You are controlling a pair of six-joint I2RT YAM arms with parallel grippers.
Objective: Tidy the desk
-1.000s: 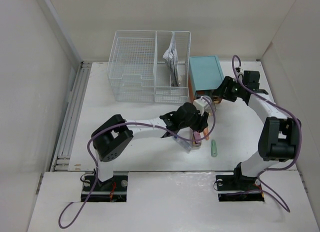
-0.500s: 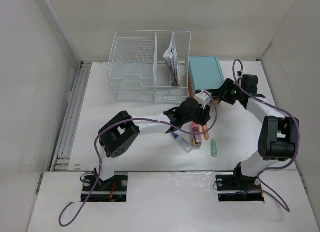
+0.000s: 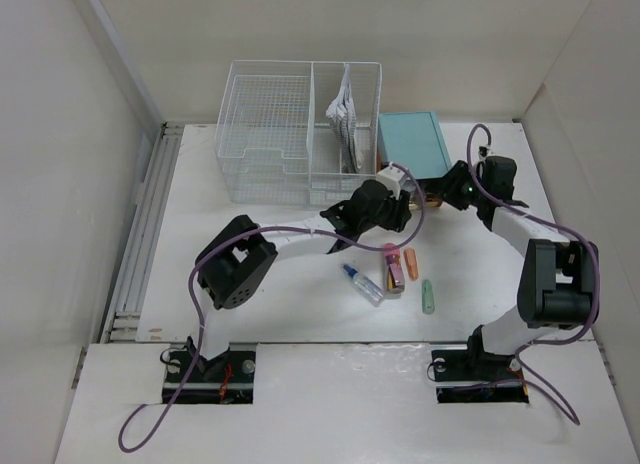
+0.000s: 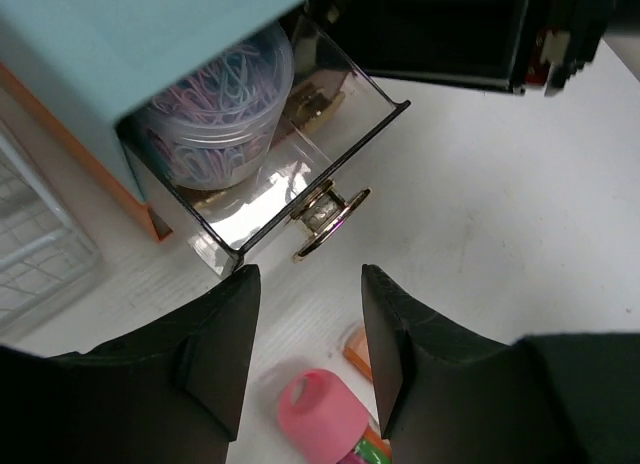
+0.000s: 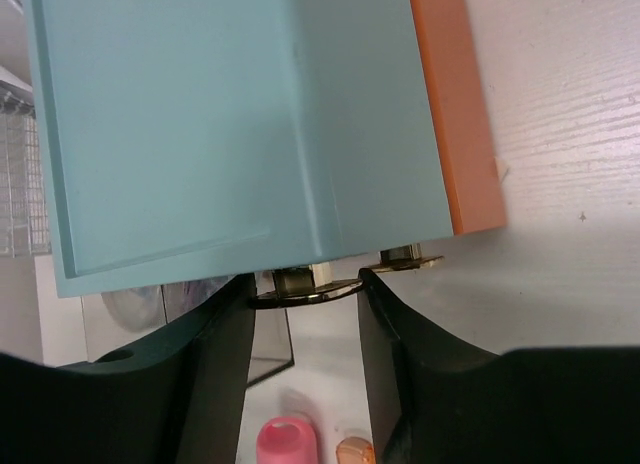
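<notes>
My left end effector [image 4: 306,281] hangs with its jaws parted and empty, just short of the pull [image 4: 326,209] on a slid-out clear drawer [image 4: 230,219] holding a tub of paper clips [image 4: 215,99]. My right end effector [image 5: 305,284] straddles a gold knob [image 5: 305,295] on the teal drawer box [image 5: 200,114]; whether it pinches, I cannot tell. The white counter [image 3: 200,224] carries it all.

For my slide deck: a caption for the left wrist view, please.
Left claw hovers open before the teal box's pulled-out drawer holding paper clips.
</notes>
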